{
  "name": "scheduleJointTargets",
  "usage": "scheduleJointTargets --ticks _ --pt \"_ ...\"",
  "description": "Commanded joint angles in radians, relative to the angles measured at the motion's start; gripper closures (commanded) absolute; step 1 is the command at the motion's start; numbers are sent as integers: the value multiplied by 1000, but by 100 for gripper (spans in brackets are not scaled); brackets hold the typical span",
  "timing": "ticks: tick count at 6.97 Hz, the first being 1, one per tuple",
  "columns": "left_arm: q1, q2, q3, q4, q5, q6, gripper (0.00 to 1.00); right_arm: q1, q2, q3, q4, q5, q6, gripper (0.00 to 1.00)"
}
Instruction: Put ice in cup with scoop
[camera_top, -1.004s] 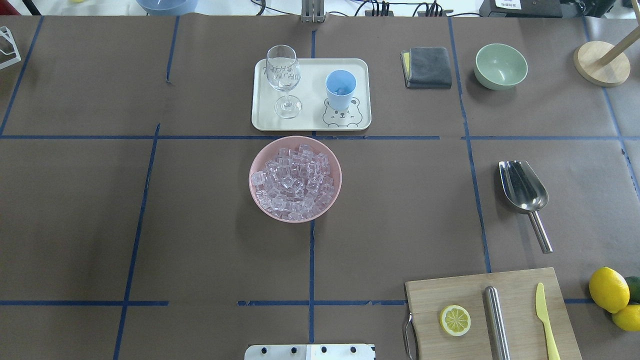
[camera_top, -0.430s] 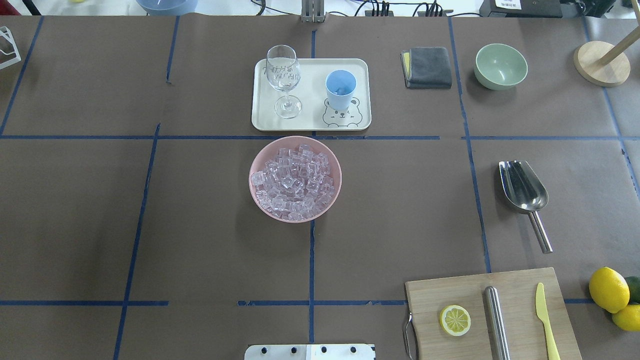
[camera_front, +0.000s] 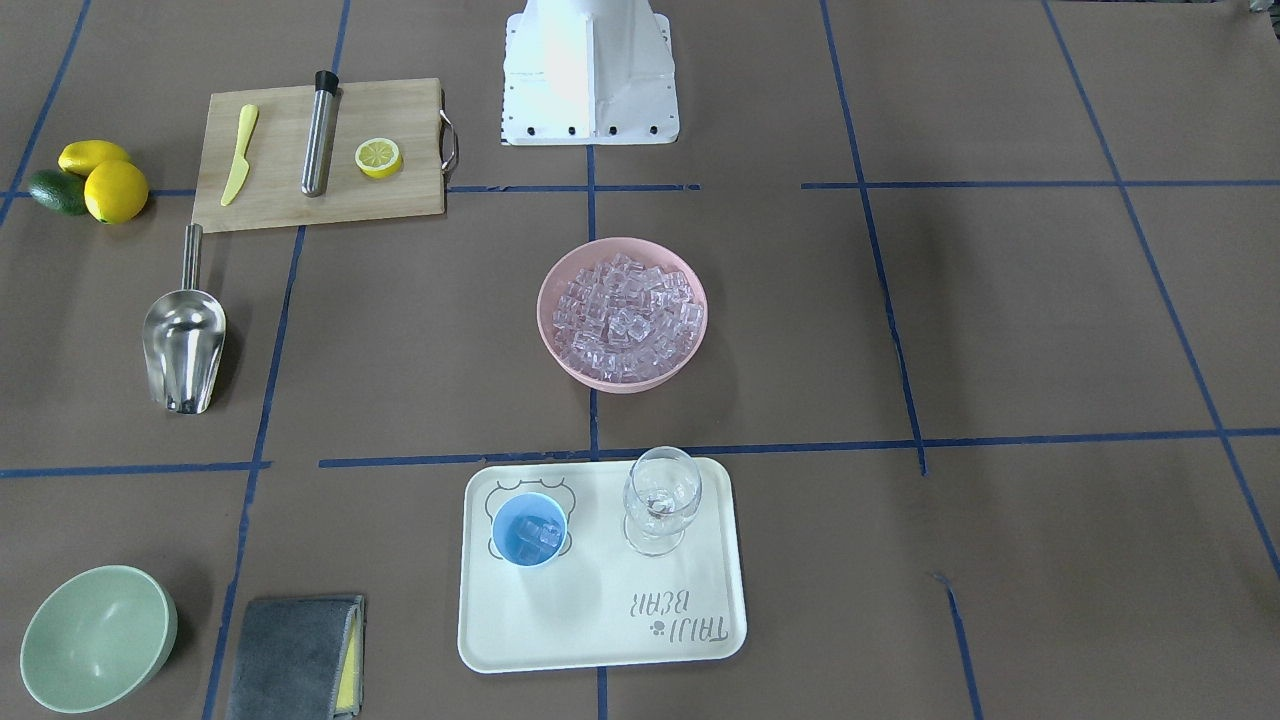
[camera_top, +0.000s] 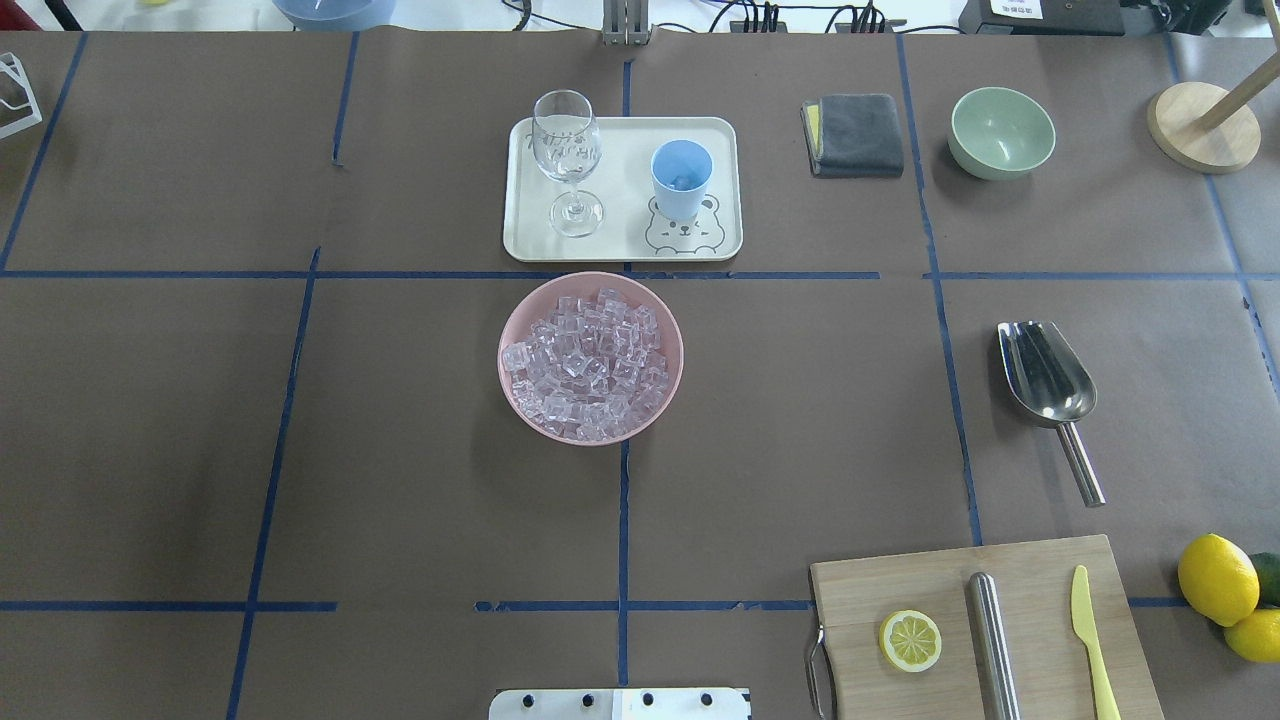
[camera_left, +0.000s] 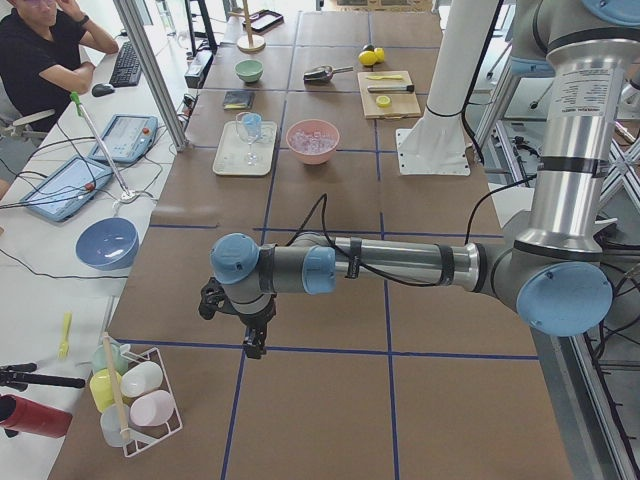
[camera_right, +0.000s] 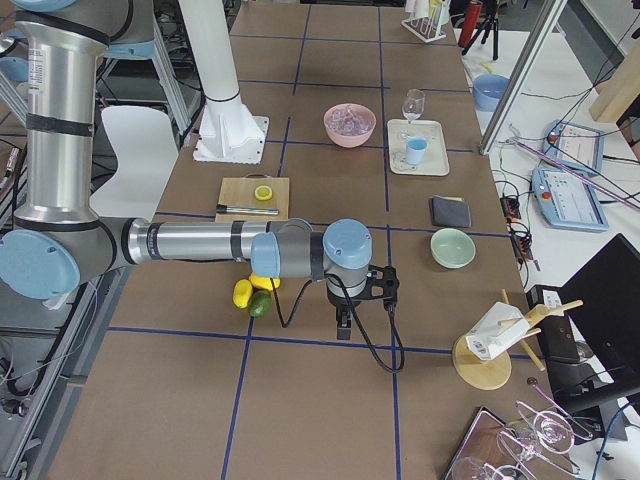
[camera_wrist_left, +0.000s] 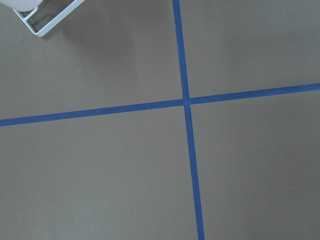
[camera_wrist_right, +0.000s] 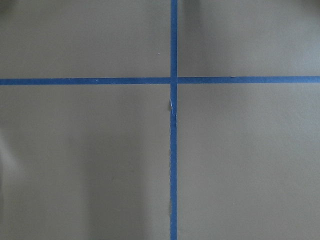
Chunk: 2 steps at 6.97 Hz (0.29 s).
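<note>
The scoop lies free on the table, handle toward the robot, handy for the right tool. The cup, already holding some ice, stands just beyond the pink bowl, a short carry. Both it and the left tool hang parked at the table's ends; from side-on I cannot tell whether they are spread.

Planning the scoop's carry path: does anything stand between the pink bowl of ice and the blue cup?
Nothing visible does. The light-blue round cup stands on the cream tray beyond the pink bowl of clear ice cubes, with bare table and tray between. The clear stemmed wine glass stands beside the cup, off that line.
</note>
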Motion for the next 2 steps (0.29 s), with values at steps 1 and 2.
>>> scheduleJointTargets --ticks 1,2 --pt "0 -1 -2 0 0 0 0 -1 0 0 0 2 0 0" --pt "0 -1 -5 0 0 0 0 -1 0 1 0 2 0 0"
